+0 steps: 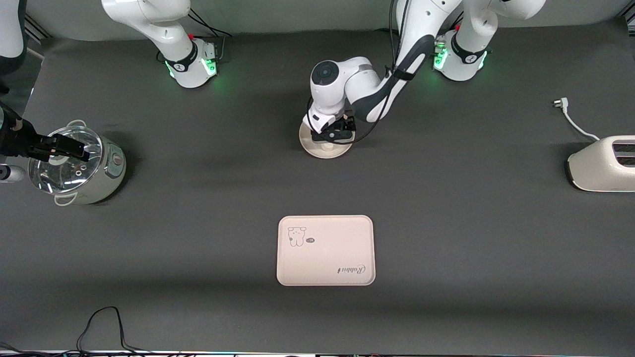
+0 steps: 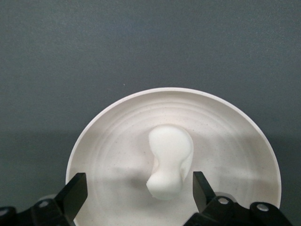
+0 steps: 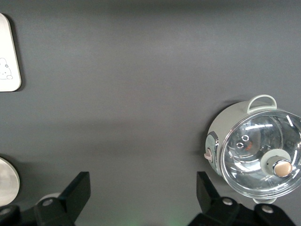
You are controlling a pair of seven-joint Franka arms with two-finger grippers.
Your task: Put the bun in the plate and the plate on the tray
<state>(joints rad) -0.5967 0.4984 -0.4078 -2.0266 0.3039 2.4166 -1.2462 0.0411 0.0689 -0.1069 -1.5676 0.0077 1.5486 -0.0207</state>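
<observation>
Dark grey matting covered the table (image 1: pixel 446 238) from end to end. Only one word could be read: "Rabbit" in script on the tray (image 1: pixel 325 250), close to a small rabbit drawing with a tiny dark label too small to make out. That tray was cream-pink and rectangular with rounded corners, lay flat nearer the front camera, and showed at an edge of the right wrist view (image 3: pixel 8 54).

Farther from the camera sat the plate (image 1: pixel 312 148), round, plain cream-beige, with a shallow raised rim and faint rings in its surface (image 2: pixel 225 122). On its middle lay the bun (image 2: pixel 170 160), a smooth white bean-shaped lump far smaller than the plate.

Directly above it hung the left gripper (image 1: pixel 331 135), fingers spread wide on either side of the bun and touching nothing (image 2: pixel 139 195).

Over the glass-lidded cooker pot (image 1: pixel 79 166) at the right arm's end of the table, the right gripper (image 1: pixel 59 148) waited, fingers wide apart and empty (image 3: pixel 143 195). At the left arm's end stood a white toaster (image 1: pixel 603 166) with its plug lying loose.
</observation>
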